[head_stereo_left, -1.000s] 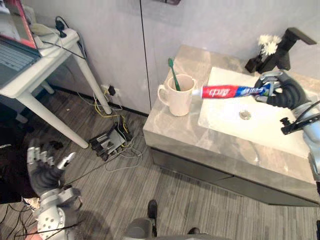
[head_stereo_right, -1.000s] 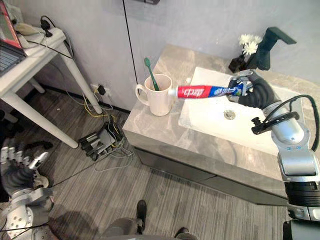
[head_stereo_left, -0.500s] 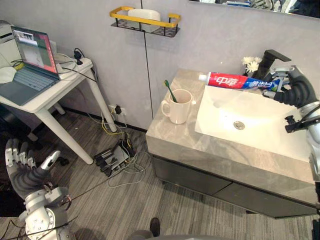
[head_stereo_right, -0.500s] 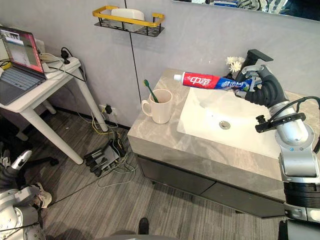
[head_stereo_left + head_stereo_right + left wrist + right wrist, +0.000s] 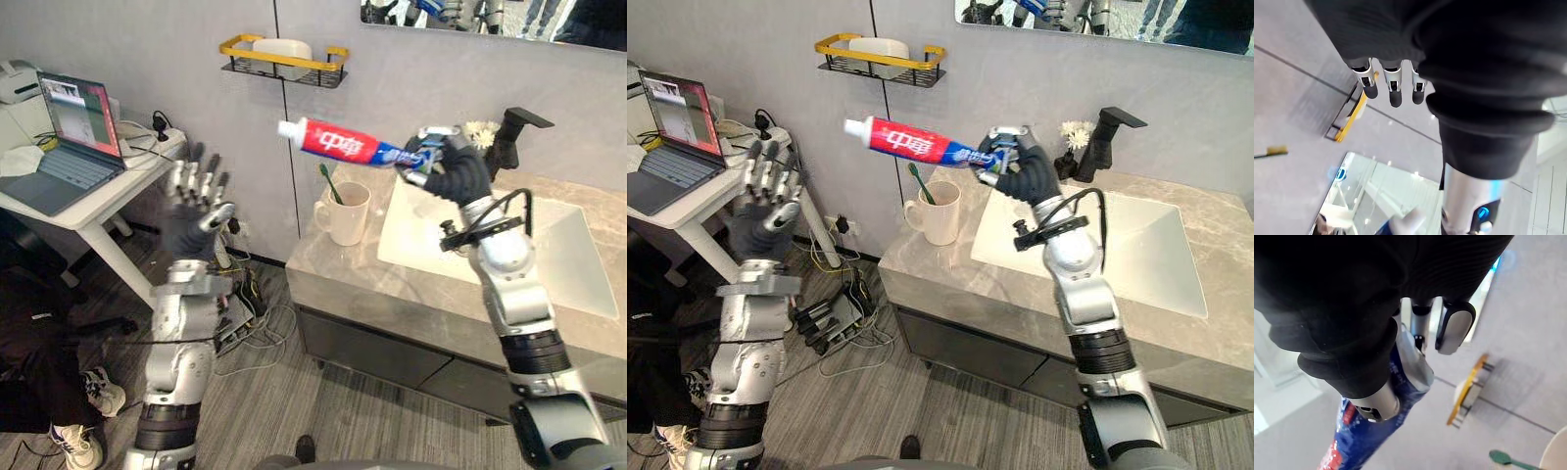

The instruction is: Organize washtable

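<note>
- Since half a second ago, the toothpaste tube [image 5: 338, 144] has travelled from over the back of the basin [image 5: 549, 255] to above the mug [image 5: 345, 213]. The left hand [image 5: 191, 215] has risen from lower in the air to beside the table. The head camera has also tilted up, so part of the shift is the view's own.
- The tube is in the air, nearly level, with its cap toward 10 o'clock. It touches neither the counter [image 5: 392, 284] nor the wall.
- The right hand [image 5: 453, 171] holds it with fingers and thumb curled round the blue tail end alone, so most of the tube juts out unsupported.
- Risk: with such a short hold on a long, soft tube, it may sag, twist or slip out. The cap end hangs past the counter's edge, so a slip would likely drop it to the floor.
- Risk: the mug sits at about 6 o'clock from the tube and holds a green toothbrush [image 5: 328, 183]. A steep lowering could knock the brush or tip the mug.
- Risk: the yellow-railed wall shelf [image 5: 235, 41] lies at 11 o'clock from the cap. If the tube is meant for the shelf, the cap could catch the rail.
- The left hand stands at 8 o'clock, fingers spread wide and empty, beside the white table [image 5: 98, 201] with the laptop [image 5: 73, 137]. A sweep could brush it.
</note>
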Tool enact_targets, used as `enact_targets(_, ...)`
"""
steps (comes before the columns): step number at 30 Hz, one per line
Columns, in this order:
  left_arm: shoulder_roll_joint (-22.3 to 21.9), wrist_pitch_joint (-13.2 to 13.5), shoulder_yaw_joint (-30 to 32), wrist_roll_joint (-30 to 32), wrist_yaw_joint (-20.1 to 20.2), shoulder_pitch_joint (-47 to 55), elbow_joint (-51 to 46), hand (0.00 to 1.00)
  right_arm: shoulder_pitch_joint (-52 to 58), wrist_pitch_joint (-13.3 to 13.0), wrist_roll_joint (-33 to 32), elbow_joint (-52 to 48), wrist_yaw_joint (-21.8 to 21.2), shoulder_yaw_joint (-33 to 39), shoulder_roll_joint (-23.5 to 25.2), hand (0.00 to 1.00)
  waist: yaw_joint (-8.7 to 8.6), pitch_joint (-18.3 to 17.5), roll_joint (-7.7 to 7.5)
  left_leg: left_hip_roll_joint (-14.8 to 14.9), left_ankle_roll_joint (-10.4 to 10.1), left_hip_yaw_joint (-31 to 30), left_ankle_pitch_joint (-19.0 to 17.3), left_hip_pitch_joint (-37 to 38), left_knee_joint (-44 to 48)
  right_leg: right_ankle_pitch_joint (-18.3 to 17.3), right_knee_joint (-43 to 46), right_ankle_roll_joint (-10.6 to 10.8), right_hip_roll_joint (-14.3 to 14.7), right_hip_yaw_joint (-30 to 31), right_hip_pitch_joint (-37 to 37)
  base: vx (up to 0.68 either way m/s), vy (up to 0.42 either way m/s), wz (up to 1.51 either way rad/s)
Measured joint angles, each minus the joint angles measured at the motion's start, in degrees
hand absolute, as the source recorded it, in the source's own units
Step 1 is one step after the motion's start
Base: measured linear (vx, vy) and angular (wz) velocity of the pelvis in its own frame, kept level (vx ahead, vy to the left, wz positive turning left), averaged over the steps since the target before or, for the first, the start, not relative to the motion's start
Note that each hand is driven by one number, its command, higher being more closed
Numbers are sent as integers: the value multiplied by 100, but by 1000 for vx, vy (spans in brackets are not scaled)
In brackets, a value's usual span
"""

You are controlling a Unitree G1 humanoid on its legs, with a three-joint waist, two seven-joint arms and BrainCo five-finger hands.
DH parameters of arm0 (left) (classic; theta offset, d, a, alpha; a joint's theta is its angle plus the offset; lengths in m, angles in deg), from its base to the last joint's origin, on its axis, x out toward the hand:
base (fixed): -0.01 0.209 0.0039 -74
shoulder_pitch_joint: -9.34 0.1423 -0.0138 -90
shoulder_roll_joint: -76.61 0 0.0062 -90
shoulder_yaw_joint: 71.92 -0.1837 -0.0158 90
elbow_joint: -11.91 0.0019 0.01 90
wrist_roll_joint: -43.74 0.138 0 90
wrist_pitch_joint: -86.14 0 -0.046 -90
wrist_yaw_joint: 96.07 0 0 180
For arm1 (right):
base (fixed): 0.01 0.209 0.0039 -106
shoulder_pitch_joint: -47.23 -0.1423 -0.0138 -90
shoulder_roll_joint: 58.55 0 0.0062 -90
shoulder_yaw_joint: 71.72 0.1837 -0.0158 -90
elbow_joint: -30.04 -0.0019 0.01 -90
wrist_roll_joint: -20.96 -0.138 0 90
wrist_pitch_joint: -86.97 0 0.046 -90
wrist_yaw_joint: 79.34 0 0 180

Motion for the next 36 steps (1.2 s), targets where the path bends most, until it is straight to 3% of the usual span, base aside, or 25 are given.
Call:
enact_targets(9,37,-62,-123,-192,-7,-194,102,0,36,70,-56,-17,-5,-81,463,100,-113,4,9,14,-6,104,6,8,-2,2,47,-2,3,138,-104,-3,-3,-6)
enact_targets(35,-224,-246,-937,-389,-18,-852,233,0,625,216,-77,-102,-78,-689,1110,100,-148,30,32,52,-9,247,3,-59,-13,18,52,-21,-18,309,-275,6,-2,-3)
enact_targets(36,-246,-249,-941,-388,-19,-853,233,100,653,248,-78,-102,-108,-707,1129,100,-152,33,27,51,-9,250,3,-59,-13,19,52,-21,-19,313,-277,0,0,0)
